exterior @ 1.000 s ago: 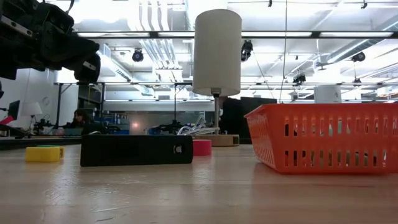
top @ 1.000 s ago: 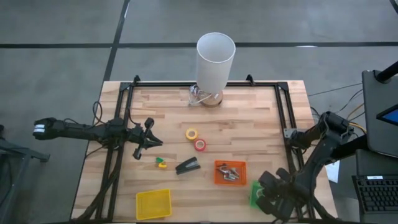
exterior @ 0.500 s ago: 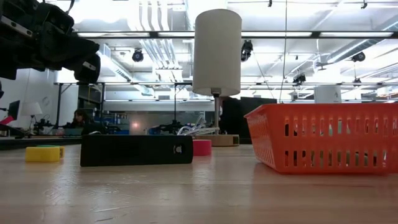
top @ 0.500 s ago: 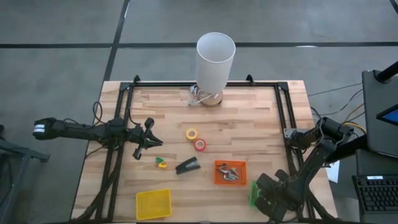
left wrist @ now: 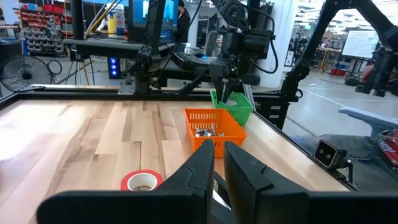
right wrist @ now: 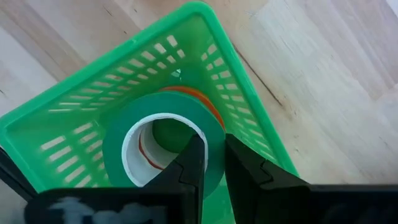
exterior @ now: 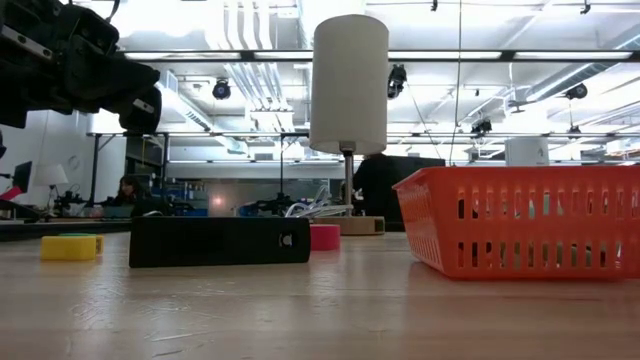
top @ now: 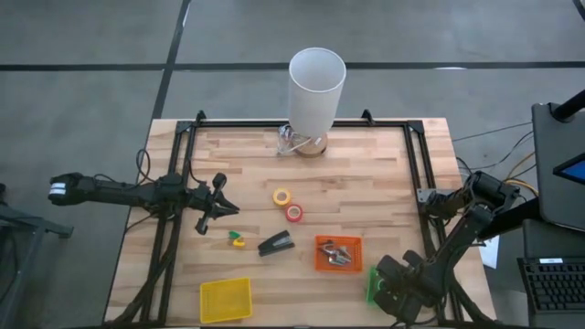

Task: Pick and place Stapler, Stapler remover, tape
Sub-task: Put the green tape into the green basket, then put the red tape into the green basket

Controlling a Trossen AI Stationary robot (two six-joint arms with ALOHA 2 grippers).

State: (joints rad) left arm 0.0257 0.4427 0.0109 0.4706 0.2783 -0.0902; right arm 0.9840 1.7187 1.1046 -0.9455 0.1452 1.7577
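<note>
So the right gripper [right wrist: 208, 165] is hanging right over the green plastic mesh basket [right wrist: 81, 134] at the table's near right corner, fingers pinched on the rim of a green tape roll [right wrist: 158, 140], with a red-orange roll under it. Looks like tape sorting is underway. The orange mesh basket [top: 337, 254] already has some metal bits in it. Still loose on the wood: the black desk stapler [top: 275, 244], a red tape roll [top: 293, 213] and a yellow tape roll [top: 281, 196]. Left gripper [top: 219, 208] waits at the left side, fingers nearly together, empty.
</note>
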